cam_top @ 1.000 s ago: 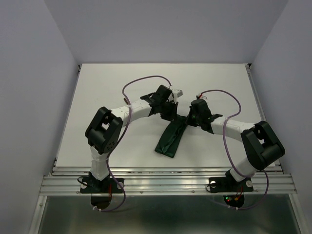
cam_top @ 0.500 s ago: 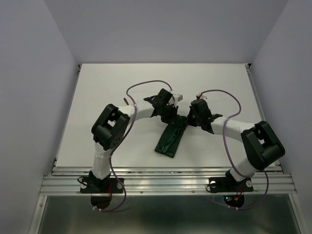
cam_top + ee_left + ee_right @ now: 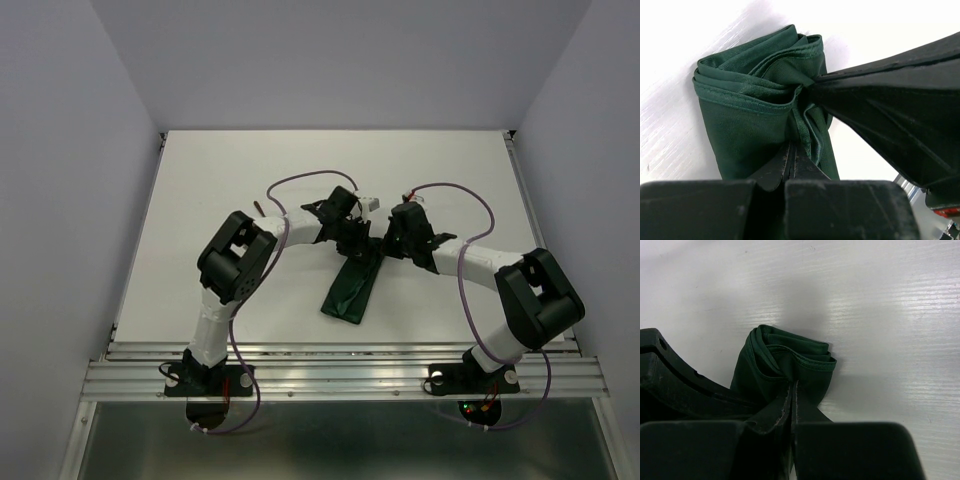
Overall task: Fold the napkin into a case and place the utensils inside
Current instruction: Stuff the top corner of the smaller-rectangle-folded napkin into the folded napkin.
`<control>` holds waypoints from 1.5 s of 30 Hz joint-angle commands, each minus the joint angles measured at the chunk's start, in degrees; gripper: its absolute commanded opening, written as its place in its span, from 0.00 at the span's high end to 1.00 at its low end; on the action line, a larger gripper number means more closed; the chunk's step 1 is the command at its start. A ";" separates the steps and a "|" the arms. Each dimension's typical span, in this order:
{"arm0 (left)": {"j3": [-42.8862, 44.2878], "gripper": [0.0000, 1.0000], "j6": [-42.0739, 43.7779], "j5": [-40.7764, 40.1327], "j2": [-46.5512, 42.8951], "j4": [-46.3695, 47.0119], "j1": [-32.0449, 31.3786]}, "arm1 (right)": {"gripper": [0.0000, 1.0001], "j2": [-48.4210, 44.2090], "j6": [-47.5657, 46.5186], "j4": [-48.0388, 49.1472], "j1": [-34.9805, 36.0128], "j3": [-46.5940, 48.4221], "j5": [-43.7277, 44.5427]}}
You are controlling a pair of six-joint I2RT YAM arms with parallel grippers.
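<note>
The dark green napkin point(image 3: 345, 292) lies on the white table as a long folded strip that runs from the middle toward the near edge. Its far end is bunched up. My left gripper point(image 3: 355, 243) is shut on that end from the left, and my right gripper point(image 3: 383, 247) is shut on it from the right, tips almost touching. In the left wrist view the napkin point(image 3: 752, 117) gathers into folds at my left gripper point(image 3: 791, 150), with the right gripper's fingers point(image 3: 880, 110) pinching beside it. In the right wrist view the cloth point(image 3: 782, 365) sits in my right gripper point(image 3: 793, 387). A small brown utensil end point(image 3: 258, 208) shows by the left arm.
The table point(image 3: 200, 190) is white, with grey walls on the left, right and back. A metal rail point(image 3: 340, 375) runs along the near edge by the arm bases. Purple cables point(image 3: 300, 180) loop over both forearms.
The left arm's elbow has swung right and its gripper has shifted slightly right, closer to the right gripper. The napkin strip and the right arm have stayed in place.
</note>
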 commanded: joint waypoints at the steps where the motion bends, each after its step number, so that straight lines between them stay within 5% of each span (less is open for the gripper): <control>1: 0.59 1.00 -0.28 1.34 0.07 1.78 -0.25 | 0.99 -2.68 -0.36 0.25 0.14 2.29 -0.03; 15: 2.78 1.00 1.21 1.16 -6.43 0.02 0.89 | 0.99 -3.56 -0.54 -1.77 0.14 1.50 0.32; 45: 6.30 1.00 -2.92 5.73 2.27 5.12 0.80 | 0.99 -3.56 -0.45 -1.77 0.14 2.20 -0.03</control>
